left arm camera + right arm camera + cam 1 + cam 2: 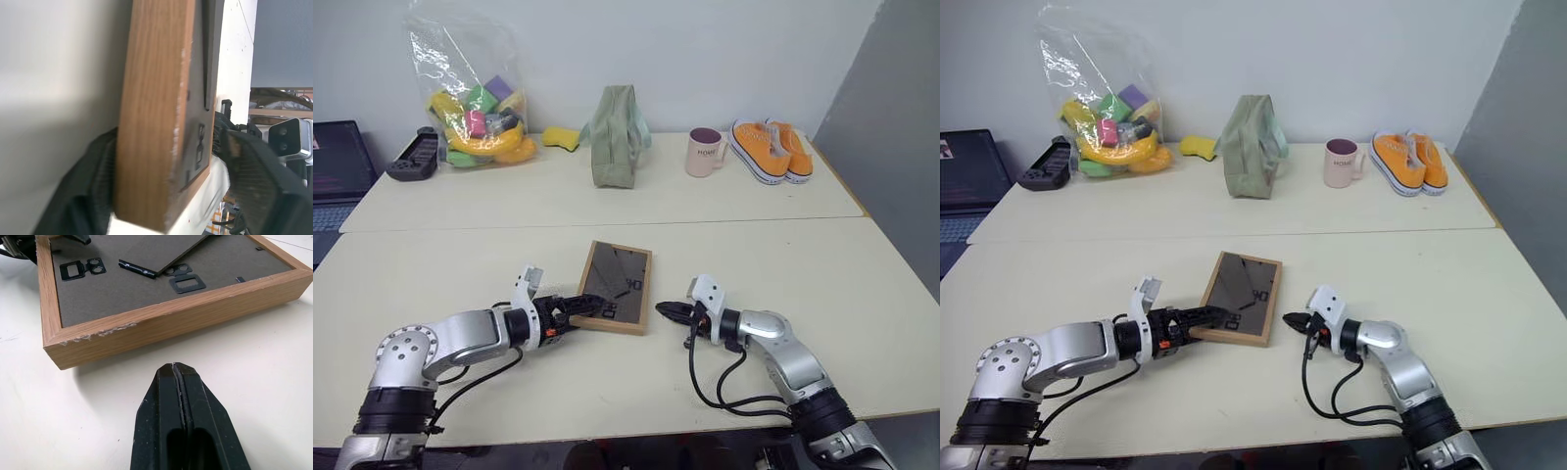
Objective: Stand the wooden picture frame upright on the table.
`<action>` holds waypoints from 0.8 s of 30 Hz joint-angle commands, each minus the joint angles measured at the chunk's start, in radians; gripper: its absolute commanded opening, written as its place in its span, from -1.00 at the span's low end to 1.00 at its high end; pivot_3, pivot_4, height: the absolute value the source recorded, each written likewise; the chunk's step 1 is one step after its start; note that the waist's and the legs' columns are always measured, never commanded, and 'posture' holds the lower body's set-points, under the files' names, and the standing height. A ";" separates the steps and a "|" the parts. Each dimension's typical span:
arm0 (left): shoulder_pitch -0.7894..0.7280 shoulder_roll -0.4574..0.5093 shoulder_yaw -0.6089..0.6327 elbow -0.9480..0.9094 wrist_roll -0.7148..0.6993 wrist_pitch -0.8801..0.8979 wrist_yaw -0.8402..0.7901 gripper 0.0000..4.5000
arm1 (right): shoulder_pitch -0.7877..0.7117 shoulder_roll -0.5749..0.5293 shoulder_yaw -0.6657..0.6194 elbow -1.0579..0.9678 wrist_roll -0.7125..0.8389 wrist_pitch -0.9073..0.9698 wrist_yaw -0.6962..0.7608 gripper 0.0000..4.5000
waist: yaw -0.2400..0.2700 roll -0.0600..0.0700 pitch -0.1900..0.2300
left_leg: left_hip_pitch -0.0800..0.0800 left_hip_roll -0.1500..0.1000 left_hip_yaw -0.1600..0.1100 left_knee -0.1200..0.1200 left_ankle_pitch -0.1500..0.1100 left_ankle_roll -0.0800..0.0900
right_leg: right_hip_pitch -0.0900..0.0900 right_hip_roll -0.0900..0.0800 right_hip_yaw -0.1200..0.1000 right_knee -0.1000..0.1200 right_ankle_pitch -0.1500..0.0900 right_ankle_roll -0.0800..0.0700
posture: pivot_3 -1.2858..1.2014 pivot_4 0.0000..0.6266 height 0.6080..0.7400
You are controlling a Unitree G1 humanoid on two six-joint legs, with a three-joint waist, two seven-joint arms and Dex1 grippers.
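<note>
Small rectangular light-wood picture frame (618, 286) lies flat, dark grey-brown back up, on the large pale cream-beige worktop (862, 284), near the middle of the front half. Black clips and the fold-out stand panel show on the back; stand looks slightly lifted at one edge.

Left claw (590, 306) is at the frame's near-left corner. In the left wrist view one black finger (88, 191) sits under/outside the wooden edge and the other (254, 181) over the back side, straddling the corner w/ the frame edge between them; fingers apart, whether they actually press the wood can't tell.

Right claw (672, 310) hovers low over the worktop just right of the frame's near-right corner, tip aimed at it, not touching; its two black fingers are pressed together, nothing held.

Far side of worktop, left to right: black controller-like device (413, 157), clear plastic bag of coloured toys (475, 98), yellow sponge-like piece (561, 138), sage-green fabric bag (618, 135), pink mug (706, 153), pair of orange sneakers (771, 149). Dark laptop (337, 171) at far left, off the worktop edge
</note>
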 commanded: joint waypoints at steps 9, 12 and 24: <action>-0.005 -0.019 0.050 0.010 -0.008 0.016 0.001 -0.39 | -0.004 0.009 -0.008 -0.015 0.012 -0.014 0.009 -1.00 | 0.003 -0.001 -0.001 | 0.000 0.000 -0.002 -0.002 0.001 -0.002 | 0.000 0.000 0.000 -0.001 0.000 0.000 | 0.03 -0.52 1.00; -0.007 -0.024 0.050 0.009 -0.008 0.017 0.004 -0.39 | -0.005 0.010 -0.010 -0.015 0.012 -0.014 0.008 -1.00 | 0.003 -0.001 -0.001 | -0.001 0.000 -0.003 -0.003 0.001 -0.002 | 0.000 0.000 -0.001 -0.001 0.000 -0.001 | 0.03 -0.52 1.00; -0.136 0.011 0.078 0.012 0.040 -0.012 -0.130 -0.39 | 0.007 -0.039 -0.046 -0.013 0.024 -0.019 0.032 -1.00 | 0.010 -0.001 0.001 | -0.003 0.000 -0.005 -0.003 0.001 -0.002 | -0.001 0.001 -0.002 -0.002 0.000 -0.001 | 0.03 -0.52 1.00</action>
